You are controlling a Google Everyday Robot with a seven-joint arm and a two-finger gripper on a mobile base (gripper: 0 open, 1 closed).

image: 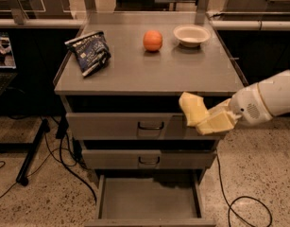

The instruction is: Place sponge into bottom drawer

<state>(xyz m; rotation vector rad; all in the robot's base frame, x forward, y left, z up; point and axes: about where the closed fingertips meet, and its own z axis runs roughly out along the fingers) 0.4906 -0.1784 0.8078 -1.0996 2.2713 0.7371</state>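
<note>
Quick tally from us: we count three drawers, namely the top drawer (106,126), the middle drawer (111,159) and the bottom drawer (149,200) at lower centre. In the upper part of the frame we've got one orange ball (153,40), one white bowl (191,34) and one snack bag (89,52). One sponge (191,107), one gripper (209,120) right of centre, pinching it.
</note>
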